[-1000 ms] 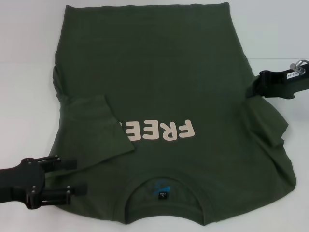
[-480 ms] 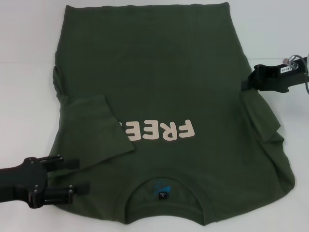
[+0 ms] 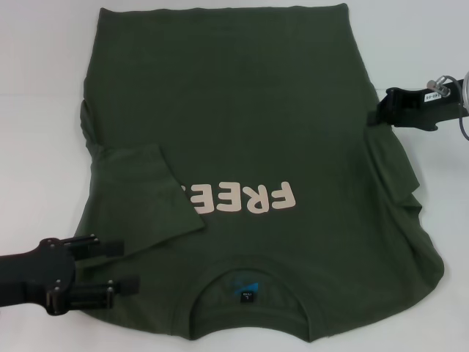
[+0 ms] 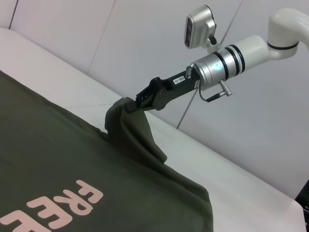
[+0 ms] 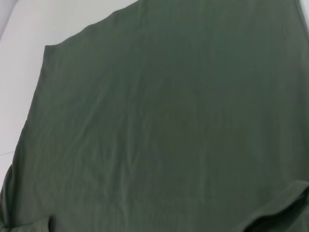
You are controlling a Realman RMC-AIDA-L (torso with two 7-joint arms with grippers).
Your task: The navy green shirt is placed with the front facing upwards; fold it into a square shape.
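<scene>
Right gripper (image 3: 375, 117): clamped on the bunched right sleeve (image 3: 392, 158) of the navy green shirt (image 3: 249, 147), lifting it off the white table (image 3: 37, 88).
Shirt: spread front-up, collar (image 3: 249, 290) nearest the robot, long axis running away from it.
Key relation: the shirt body lies inboard of the right gripper, toward the robot's left, so the held sleeve likely folds across that way.
Left sleeve (image 3: 143, 194): already folded over the chest.
Left gripper (image 3: 128, 265): jaws apart, apparently empty, at the near left shoulder.
</scene>
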